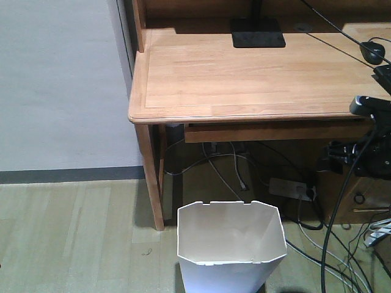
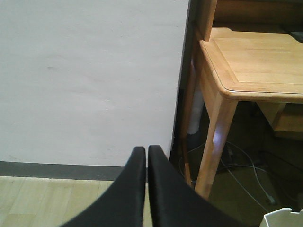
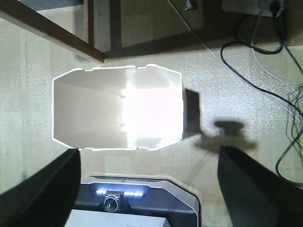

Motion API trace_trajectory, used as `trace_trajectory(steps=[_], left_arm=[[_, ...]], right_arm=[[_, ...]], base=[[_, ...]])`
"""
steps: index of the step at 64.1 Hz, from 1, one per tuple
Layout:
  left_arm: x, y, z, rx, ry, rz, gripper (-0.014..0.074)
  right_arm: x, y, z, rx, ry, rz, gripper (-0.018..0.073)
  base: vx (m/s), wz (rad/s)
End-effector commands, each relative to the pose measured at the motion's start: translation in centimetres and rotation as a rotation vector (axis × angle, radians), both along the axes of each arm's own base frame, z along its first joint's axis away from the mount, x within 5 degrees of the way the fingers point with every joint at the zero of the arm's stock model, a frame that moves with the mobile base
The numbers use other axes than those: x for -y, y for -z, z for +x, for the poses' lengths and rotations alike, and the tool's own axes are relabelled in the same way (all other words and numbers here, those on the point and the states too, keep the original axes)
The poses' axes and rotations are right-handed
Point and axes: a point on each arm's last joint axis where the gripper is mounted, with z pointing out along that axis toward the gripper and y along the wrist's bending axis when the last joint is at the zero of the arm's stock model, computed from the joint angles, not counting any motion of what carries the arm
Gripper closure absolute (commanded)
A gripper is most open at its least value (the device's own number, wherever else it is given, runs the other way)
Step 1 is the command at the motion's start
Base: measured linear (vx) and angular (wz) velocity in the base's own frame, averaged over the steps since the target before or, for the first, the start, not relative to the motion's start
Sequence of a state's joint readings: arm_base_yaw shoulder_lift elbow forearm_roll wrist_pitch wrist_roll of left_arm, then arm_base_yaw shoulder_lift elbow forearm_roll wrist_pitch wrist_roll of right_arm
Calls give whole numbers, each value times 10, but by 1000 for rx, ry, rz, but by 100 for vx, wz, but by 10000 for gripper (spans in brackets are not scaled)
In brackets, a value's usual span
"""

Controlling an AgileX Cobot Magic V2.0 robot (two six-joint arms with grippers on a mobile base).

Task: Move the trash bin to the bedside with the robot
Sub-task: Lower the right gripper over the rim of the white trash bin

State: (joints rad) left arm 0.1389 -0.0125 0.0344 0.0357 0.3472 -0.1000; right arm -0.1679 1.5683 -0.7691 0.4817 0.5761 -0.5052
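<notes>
Left wrist view. The left gripper [image 2: 147, 151] rises from the bottom centre of the frame, its two black fingers [image 2: 132, 189] pressed together with no gap at the tips. A plain white wall [image 2: 90, 71] fills the left and upper area, ending in a dark baseboard [image 2: 47, 169] above a pale wood floor [image 2: 33, 203] at lower left. At upper right stands a light wooden desk [image 2: 255, 61], its front leg [image 2: 215, 142] running down to centre right. Cables [image 2: 241, 175] lie in the shadow beneath. A white corner at the lower right edge is probably the trash bin [image 2: 284, 218] rim.
</notes>
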Motion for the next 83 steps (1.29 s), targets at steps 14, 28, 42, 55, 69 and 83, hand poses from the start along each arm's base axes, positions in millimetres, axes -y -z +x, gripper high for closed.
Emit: trace_trajectory(steps=[14,28,42,55,69,83], left_arm=[[0,-5,1,77,4,4,603],[0,-5,1,77,4,4,603],[0,-5,1,77,4,4,603],[0,-5,1,77,4,4,603],[0,-5,1,77,4,4,603],[0,-5,1,77,4,4,603]], right_arm=[[10,55,33,31,-81,-117,-8],[12,111,55,-59,-116,-127,-8],[15,166,68,-145,-107,-123,-8],[16,207,81,-187,-141,-123,-24],[6,241,89,-203,-191,-135,-44],[-19,278,86,-235,-267,-156,-43]], base=[[0,0],[0,0],[0,0],[0,0],[0,0],[0,0]])
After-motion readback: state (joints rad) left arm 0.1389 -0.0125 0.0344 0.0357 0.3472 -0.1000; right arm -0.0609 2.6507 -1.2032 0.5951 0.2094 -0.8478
